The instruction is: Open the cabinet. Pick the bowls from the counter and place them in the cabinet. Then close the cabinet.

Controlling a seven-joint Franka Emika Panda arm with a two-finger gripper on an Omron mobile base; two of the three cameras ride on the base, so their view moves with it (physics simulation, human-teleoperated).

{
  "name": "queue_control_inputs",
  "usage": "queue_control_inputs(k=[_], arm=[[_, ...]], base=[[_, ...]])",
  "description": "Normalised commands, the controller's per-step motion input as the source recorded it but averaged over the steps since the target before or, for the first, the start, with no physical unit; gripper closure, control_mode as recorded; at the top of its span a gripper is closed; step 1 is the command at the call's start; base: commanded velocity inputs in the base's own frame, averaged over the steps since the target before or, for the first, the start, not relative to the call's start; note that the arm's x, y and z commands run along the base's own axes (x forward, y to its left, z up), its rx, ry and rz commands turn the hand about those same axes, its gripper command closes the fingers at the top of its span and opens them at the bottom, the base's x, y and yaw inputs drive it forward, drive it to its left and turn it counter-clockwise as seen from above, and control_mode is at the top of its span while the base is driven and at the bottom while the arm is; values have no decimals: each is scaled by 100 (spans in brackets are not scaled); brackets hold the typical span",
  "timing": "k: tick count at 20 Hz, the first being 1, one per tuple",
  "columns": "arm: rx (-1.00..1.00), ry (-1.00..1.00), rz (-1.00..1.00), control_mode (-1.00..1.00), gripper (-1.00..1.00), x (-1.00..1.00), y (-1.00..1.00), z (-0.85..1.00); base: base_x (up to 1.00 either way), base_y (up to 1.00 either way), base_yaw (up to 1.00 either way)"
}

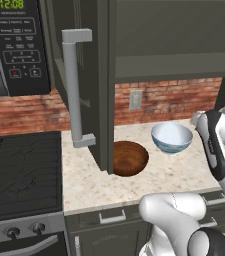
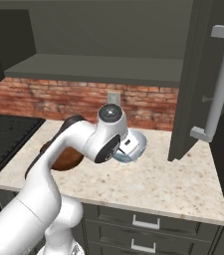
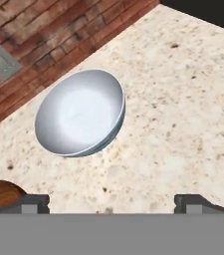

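With the cabinet (image 1: 84, 90) open, spread empty fingers (image 3: 34, 203) hover near the white bowl (image 3: 79, 112), which sits on the counter (image 3: 183, 109) beside the brown bowl (image 1: 129, 157); centre over its rim before descending.

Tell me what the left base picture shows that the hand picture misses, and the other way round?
The left base view alone shows the microwave, stovetop and the open cabinet with its bare shelf. The hand view alone shows the open jaws' two dark fingertips up close. Both show the white bowl, the brown bowl, the counter, the brick wall and its outlet.
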Motion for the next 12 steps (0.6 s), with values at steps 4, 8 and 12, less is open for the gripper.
queue_control_inputs(k=[4, 8, 12], arm=[[0, 5, 0, -100, -100, 32, -16, -42], [0, 6, 0, -100, -100, 33, -19, -42], [0, 7, 0, -100, -100, 38, -23, -32]], base=[[0, 0, 0], [0, 0, 0], [0, 0, 0]])
